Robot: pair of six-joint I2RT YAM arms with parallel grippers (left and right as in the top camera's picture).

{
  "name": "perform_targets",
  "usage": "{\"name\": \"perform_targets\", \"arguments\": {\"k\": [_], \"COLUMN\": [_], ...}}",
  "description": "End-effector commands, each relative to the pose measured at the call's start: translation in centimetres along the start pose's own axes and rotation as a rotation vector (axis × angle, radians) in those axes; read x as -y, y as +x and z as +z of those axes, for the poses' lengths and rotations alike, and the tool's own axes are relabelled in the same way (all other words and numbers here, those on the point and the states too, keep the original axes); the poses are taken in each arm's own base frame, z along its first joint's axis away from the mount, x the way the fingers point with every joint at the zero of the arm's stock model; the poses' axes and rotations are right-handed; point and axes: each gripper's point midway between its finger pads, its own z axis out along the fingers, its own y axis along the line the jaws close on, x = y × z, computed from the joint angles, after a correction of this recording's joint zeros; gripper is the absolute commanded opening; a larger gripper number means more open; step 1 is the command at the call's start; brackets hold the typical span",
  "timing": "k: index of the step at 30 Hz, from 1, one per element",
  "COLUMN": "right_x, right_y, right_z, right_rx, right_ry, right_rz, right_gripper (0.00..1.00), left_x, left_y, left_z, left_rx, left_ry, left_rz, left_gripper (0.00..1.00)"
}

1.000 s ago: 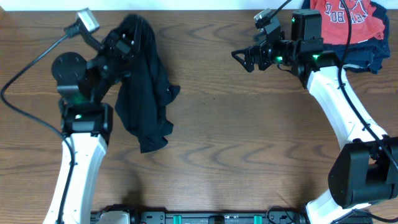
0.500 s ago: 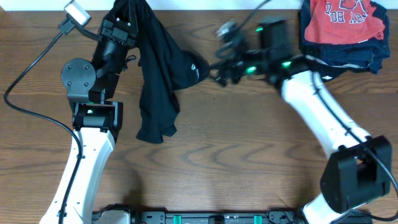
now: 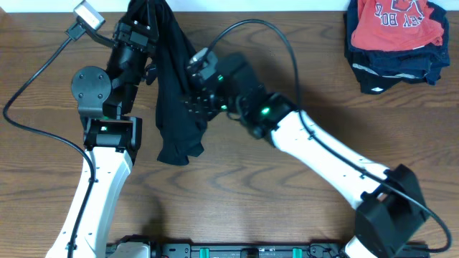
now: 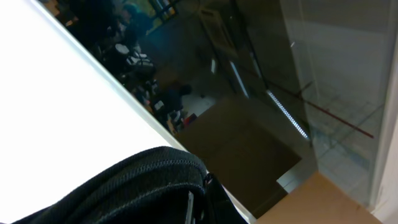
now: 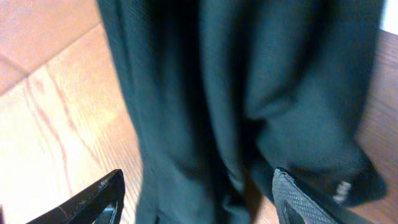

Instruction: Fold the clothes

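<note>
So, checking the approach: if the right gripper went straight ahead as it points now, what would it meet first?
The hanging black T-shirt: the right gripper, open, faces its folds with nothing between, though depth is unclear.

White lettering is carried by the red shirt (image 3: 399, 21) — only a fragment, roughly "EY BO", can be read, the rest being lost in folds. No other text can be read.

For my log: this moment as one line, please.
left gripper: shut on black T-shirt, lifted | right gripper: open, facing T-shirt | fold: not done
</note>
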Motion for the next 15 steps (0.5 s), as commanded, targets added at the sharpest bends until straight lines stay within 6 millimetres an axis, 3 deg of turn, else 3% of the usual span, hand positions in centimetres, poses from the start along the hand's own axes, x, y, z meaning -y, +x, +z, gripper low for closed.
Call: {"name": "perform_targets", "arguments": {"k": [1,7,11,15], "right_x": [0.9,-1.5,-3.0,-2.7], "right_y": [2.1,4.1,4.0,3.6], "right_z": [3.2,6.4,6.7,7.2], "right_rx": [-0.014,-0.017,0.011,0.062], "right_ry": [0.098,0.047,0.047,0.103], "right_rz": [0.132,0.15,0.14,0.21], "right_gripper": [0.73,0.69,0.69,0.73], "left_x": [0.9,-1.5,-3.0,-3.3], "left_y": [-0.7,-0.6,-1.1,-1.3], "left_z": [0.1,-0.1,-0.5,-0.5], "left_rx": [0.018,-0.004,-0.005,-0.004], "left_ry": [0.014,-0.073,-0.127,-0.137], "left_rz": [0.061,0.084,0.104,0.103], "left_gripper": [0.06,0.06,0.06,0.06]}}
